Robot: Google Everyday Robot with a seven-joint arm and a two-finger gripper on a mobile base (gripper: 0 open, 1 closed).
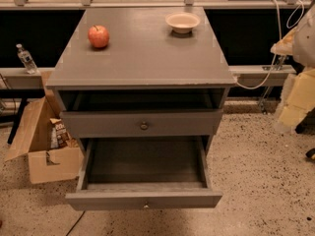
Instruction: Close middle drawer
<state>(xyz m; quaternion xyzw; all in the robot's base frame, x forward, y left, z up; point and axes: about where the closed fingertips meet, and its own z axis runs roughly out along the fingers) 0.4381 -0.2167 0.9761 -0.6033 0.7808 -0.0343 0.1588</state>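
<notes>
Grey wooden table [142, 58] has the middle drawer [142, 199] pulled far out of its front, with the gripper [295, 100] hanging off to the table's right, spread or pressed together I cannot tell; the drawer looks rigid, fairly heavy and free-sliding, best pushed flat on its face beside the tiny pale knob [145, 206].
</notes>
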